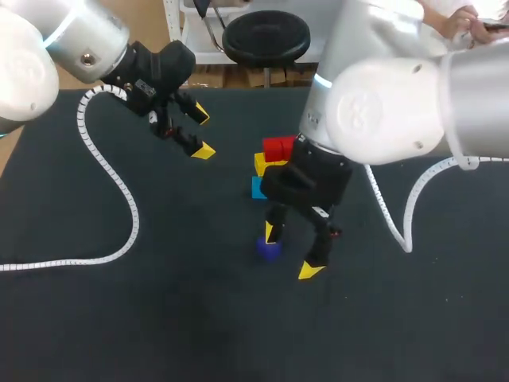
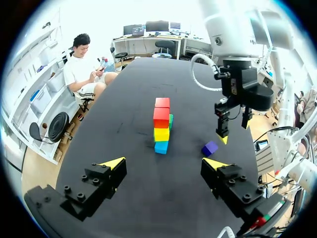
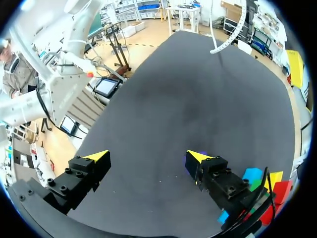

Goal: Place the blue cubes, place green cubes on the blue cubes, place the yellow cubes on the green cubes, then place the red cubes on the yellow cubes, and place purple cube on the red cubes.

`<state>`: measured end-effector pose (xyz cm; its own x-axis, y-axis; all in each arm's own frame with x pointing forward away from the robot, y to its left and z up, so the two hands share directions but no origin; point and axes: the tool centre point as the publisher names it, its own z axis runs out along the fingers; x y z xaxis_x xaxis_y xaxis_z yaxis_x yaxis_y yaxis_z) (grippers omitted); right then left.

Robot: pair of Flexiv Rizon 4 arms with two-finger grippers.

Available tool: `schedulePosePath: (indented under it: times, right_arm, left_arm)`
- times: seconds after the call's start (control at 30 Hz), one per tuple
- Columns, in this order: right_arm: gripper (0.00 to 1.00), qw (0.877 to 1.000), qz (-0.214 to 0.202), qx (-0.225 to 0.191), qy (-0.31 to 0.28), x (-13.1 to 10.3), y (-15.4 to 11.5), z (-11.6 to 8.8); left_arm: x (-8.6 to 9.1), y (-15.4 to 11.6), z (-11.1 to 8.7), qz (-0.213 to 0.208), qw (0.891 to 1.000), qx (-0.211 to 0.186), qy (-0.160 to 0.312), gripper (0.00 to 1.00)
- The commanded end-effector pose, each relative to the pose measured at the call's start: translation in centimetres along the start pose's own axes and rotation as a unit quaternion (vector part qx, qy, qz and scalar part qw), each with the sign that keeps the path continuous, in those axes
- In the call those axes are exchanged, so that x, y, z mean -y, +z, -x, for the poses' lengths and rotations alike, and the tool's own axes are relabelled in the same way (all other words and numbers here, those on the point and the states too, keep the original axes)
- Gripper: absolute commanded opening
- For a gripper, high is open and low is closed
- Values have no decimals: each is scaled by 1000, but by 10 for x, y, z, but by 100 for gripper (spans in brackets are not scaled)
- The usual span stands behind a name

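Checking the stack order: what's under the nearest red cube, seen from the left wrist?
A yellow cube sits under that red cube, with a blue cube beneath it. A green cube peeks out behind; what it rests on is covered.

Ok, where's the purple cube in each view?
Head view: purple cube beside one fingertip of the right gripper.
Left wrist view: purple cube between the cube stack and the right gripper.
Right wrist view: a sliver showing beside one finger of its own gripper.
Shared landmark: the cube stack, in all three views.
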<state>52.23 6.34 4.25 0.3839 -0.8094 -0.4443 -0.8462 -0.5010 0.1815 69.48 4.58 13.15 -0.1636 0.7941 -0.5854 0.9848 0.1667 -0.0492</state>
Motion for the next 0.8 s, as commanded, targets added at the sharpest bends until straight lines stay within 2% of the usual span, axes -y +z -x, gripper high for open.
schedulePosePath:
  times: [0.03, 0.8]
  right_arm:
    - [100, 1000, -3, -2, 2, 4, 2, -2]
    - [100, 999, -28, -20, -19, 37, 10, -2]
  left_arm:
    - [-2, 0, 0, -2, 1000, 0, 1, 100]
    - [-2, 0, 0, -2, 1000, 0, 1, 100]
